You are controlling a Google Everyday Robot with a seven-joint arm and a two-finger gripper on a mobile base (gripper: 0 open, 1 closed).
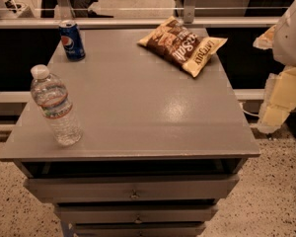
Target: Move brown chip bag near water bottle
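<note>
The brown chip bag [181, 45] lies flat at the far right of the grey table top [148, 107], with tan-yellow ends and white lettering. The water bottle [55, 106] stands upright near the front left corner, clear with a white cap and a colored label band. The two are far apart, diagonally across the top. My gripper [280, 101] hangs off the table's right side, beyond its edge and to the right of the bag, touching nothing and holding nothing. The white arm [292, 31] rises above it.
A blue Pepsi can [71, 40] stands at the far left corner. The table is a drawer cabinet with drawers [133, 189] facing me. A rail and glass partition [138, 14] run behind the table. Speckled floor lies on both sides.
</note>
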